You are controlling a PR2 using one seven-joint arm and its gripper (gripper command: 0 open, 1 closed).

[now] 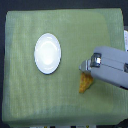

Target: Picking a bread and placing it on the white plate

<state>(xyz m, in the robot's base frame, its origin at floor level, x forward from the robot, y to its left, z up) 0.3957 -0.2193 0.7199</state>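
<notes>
A: Largest first?
B: Green cloth [30, 95] over the table. Arm enters from the exterior view's right; gripper [85, 67] low over the cloth.
A: Plate?
B: White plate [47, 53], bare, well apart.
A: Bread?
B: Bread [85, 83] on cloth, touching the fingertips. Grip width: cannot tell.
</notes>
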